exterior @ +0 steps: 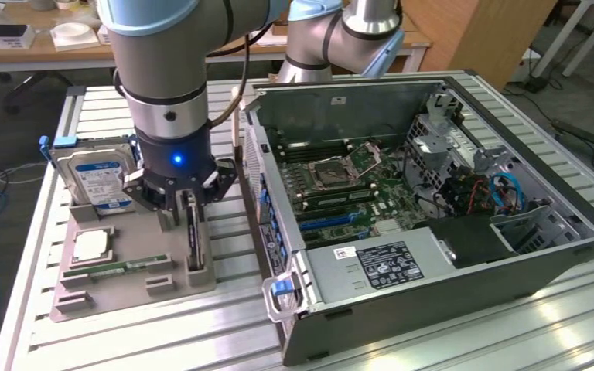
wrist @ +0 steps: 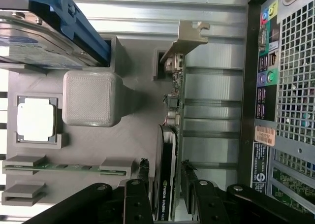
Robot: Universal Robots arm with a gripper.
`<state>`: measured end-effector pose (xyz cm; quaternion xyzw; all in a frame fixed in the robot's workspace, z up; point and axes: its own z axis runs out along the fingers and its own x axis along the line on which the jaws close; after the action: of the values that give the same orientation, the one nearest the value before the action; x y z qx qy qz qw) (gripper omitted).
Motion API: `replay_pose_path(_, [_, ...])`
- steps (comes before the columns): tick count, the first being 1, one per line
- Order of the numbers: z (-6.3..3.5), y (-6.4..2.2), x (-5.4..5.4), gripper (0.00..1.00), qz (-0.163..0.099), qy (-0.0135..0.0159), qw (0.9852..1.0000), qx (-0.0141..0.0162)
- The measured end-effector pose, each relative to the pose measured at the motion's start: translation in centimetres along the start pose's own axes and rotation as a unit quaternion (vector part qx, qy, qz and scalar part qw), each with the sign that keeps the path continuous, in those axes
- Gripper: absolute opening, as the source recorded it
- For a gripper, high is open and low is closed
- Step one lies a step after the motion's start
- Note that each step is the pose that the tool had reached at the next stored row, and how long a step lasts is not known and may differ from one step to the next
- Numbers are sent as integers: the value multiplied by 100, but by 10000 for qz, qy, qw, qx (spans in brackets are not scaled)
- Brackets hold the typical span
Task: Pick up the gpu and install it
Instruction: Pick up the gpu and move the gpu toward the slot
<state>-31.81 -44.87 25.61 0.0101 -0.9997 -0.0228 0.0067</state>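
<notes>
The gpu (exterior: 192, 236) stands on edge in a slot of the grey holder (exterior: 80, 297), at the exterior view's left. In the wrist view the gpu (wrist: 173, 115) is a dark card with a black fan shroud and a pale metal bracket (wrist: 184, 39) at its far end. My gripper (exterior: 180, 202) has come down over the card's near end. In the wrist view the gripper (wrist: 165, 170) is open, with one black finger (wrist: 142, 171) on each side of the card and a small gap on both sides.
The grey holder also carries a silver hard drive with a blue label (exterior: 96, 182), a square processor (exterior: 90, 246) and a green memory stick (exterior: 121, 268). The open computer case (exterior: 544, 255), its motherboard (exterior: 343, 189) exposed, lies right beside the holder on the slatted metal table (exterior: 152, 340).
</notes>
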Motion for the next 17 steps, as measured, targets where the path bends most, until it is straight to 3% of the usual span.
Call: replay_pose_path(17, [84,-5,-27,39,0,0,10000,0])
